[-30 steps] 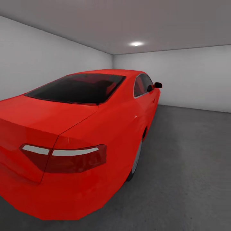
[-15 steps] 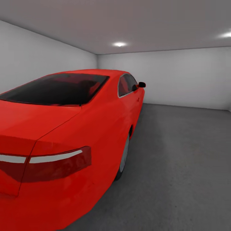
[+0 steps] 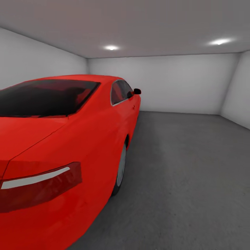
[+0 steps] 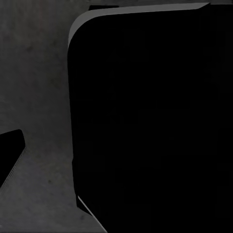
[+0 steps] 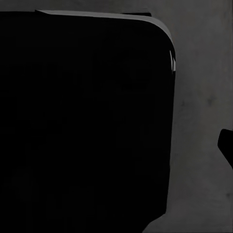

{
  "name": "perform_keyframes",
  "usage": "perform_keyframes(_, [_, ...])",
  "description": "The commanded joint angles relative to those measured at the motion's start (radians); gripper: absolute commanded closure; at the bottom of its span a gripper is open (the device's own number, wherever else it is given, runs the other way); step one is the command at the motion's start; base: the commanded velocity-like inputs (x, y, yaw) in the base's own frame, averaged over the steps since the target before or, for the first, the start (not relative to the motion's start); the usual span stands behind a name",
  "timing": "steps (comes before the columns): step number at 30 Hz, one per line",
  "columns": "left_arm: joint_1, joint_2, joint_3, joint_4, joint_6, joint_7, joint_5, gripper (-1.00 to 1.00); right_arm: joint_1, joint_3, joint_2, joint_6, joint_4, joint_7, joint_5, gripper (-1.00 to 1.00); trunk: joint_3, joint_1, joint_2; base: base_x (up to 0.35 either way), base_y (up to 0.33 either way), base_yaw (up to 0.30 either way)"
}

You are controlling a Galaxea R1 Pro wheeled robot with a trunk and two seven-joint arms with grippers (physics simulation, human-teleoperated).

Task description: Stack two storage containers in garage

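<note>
I am in the garage, with pale grey walls [image 3: 180, 83] and a dark grey rough floor [image 3: 187, 163]. The two storage containers are out of view, and so is the living room. Each wrist view holds a large black rounded panel [image 4: 150, 116] [image 5: 82, 121] over the same grey floor [image 4: 34, 97] [image 5: 204, 111]. A small black wedge [image 4: 9, 158] shows at the edge of the left wrist view and another [image 5: 227, 145] at the edge of the right wrist view; I cannot tell what they are.
A red car [image 3: 62, 139] fills the left half of the head view, tail towards me, its rear wheel [image 3: 120, 170] close by. Open floor stretches to the right of it up to the back wall and the right wall [image 3: 239, 93]. Two ceiling lights [image 3: 111, 47] glow.
The whole head view has swung to the right: the car sits further left in the picture, and the right wall and a second ceiling light have come into sight.
</note>
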Motion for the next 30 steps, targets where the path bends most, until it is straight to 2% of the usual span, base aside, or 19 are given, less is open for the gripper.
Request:
perform_keyframes(1, [0.0,0.0,0.001,0.0,-0.002,0.0,0.0,-1.0,0.0,-0.001,0.0,-0.005,0.001,0.002,-0.001,-1.0,-0.001,0.0,0.0,0.0,0.0,-0.293])
perform_keyframes(30, [0.0,0.0,0.001,0.0,-0.002,0.0,-0.001,-1.0,0.0,-0.001,0.0,-0.005,0.001,0.001,-0.004,-1.0,-0.001,0.0,0.0,0.0,0.0,-0.293])
